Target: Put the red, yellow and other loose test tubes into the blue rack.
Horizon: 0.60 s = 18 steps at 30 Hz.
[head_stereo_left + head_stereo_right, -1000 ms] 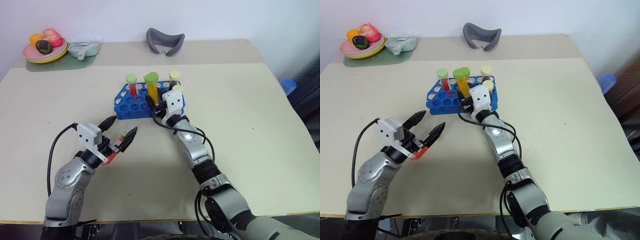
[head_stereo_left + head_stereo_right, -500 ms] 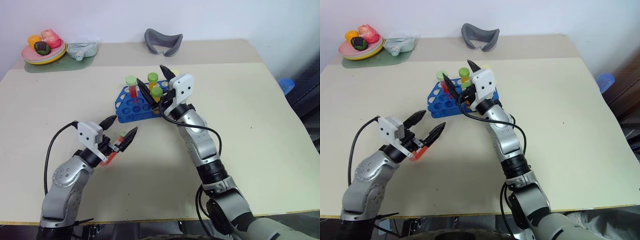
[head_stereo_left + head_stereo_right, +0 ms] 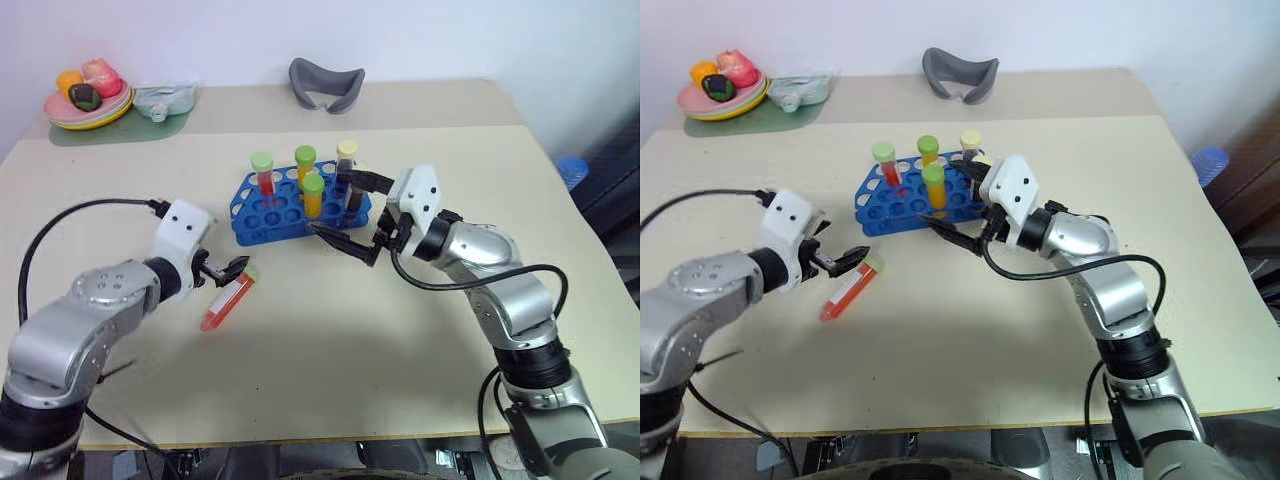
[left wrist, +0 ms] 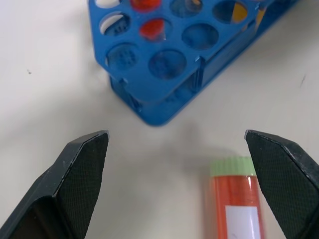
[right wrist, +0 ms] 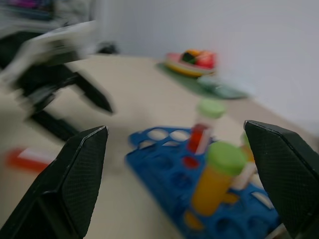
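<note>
Blue rack (image 3: 300, 205), upper centre, carries five upright tubes; one red tube (image 3: 227, 303) lies loose on the desk (image 3: 420, 380), lower left. We judge our released left pincer (image 3: 222, 270) must close on it next; our right pincer (image 3: 352, 215) hangs released beside the rack.

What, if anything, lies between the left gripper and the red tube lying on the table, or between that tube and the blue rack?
Nothing visible. The red tube lies flat on bare table, just beyond the open left gripper. Only open tabletop separates it from the blue rack, whose near holes stand empty. The open right gripper hangs beside the rack's far end.
</note>
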Available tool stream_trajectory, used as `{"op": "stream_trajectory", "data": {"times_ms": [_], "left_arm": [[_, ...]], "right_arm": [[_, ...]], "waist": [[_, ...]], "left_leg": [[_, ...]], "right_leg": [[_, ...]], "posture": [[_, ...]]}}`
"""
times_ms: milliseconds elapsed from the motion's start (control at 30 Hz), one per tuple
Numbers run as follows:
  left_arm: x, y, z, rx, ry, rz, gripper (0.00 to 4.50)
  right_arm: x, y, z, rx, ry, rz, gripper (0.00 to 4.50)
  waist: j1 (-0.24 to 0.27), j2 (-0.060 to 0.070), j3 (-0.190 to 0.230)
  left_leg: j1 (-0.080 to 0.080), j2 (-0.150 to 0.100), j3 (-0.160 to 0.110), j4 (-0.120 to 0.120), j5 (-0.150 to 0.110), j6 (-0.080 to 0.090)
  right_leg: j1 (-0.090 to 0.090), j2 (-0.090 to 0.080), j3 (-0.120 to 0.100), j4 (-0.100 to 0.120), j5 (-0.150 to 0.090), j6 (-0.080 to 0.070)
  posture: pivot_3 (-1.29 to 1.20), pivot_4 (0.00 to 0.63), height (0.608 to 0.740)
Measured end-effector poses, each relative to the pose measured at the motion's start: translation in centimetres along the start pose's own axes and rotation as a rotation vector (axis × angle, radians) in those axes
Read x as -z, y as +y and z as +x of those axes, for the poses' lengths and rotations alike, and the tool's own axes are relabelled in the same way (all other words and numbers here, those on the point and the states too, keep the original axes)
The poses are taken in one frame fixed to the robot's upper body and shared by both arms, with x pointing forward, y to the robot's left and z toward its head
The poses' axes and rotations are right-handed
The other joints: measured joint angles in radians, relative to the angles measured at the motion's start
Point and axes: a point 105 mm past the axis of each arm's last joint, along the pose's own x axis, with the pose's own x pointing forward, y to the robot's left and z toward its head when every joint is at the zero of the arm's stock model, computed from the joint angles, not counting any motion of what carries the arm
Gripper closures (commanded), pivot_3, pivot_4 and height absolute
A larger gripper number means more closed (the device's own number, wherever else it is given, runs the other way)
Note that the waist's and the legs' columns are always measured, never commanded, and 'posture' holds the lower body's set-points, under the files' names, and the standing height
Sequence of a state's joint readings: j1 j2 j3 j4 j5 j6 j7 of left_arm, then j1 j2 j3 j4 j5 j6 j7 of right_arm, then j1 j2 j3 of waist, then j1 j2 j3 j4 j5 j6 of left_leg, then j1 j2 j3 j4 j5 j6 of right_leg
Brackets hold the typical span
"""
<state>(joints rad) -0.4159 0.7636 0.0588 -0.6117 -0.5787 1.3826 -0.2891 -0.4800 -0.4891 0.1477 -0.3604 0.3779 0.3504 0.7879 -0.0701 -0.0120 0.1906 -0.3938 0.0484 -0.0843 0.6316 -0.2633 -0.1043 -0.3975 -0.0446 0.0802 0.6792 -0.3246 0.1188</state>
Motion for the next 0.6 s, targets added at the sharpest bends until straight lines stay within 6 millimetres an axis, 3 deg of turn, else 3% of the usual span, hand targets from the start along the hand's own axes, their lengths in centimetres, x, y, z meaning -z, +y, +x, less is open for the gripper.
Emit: {"op": "stream_trajectory", "data": {"times_ms": [67, 200, 300, 600], "left_arm": [[0.2, 0.0, 0.4, 0.012, 0.138, 0.017, 0.0], [0.0, -1.2, 1.0, 0.124, 0.222, 0.011, 0.0], [2.1, -2.5, 1.7, 0.206, 0.36, 0.013, 0.0], [1.9, -1.7, 1.5, 0.202, 0.432, 0.037, 0.0]], "right_arm": [[-0.1, 1.1, -0.3, -0.074, 0.021, -0.011, 0.05], [-0.1, 2.7, -0.9, -0.168, 0.051, -0.006, 0.05], [-0.5, 3.8, -1.1, -0.225, 0.057, 0.002, 0.05], [-0.7, 4.9, -1.4, -0.248, 0.065, 0.02, 0.05]], "waist": [[-0.001, 0.0, 0.0], [0.0, 0.0, 0.0], [0.0, -0.001, 0.0], [0.004, -0.003, 0.002]], "left_leg": [[0.0, 0.0, 0.0, 0.0, 0.0, 0.0], [0.002, 0.0, 0.0, -0.001, 0.0, 0.0], [0.002, 0.0, 0.0, 0.0, 0.0, 0.0], [0.001, 0.0, 0.0, 0.0, 0.0, 0.0]], "right_leg": [[0.001, 0.0, 0.0, -0.001, 0.0, 0.0], [0.002, 0.0, 0.0, -0.001, 0.0, 0.0], [0.001, 0.0, 0.0, -0.001, 0.0, 0.0], [0.002, -0.001, 0.0, -0.001, 0.0, 0.0]], "posture": [[0.0, 0.15, 0.74], [0.0, 0.15, 0.74], [0.0, 0.15, 0.74], [0.0, 0.15, 0.74]]}}
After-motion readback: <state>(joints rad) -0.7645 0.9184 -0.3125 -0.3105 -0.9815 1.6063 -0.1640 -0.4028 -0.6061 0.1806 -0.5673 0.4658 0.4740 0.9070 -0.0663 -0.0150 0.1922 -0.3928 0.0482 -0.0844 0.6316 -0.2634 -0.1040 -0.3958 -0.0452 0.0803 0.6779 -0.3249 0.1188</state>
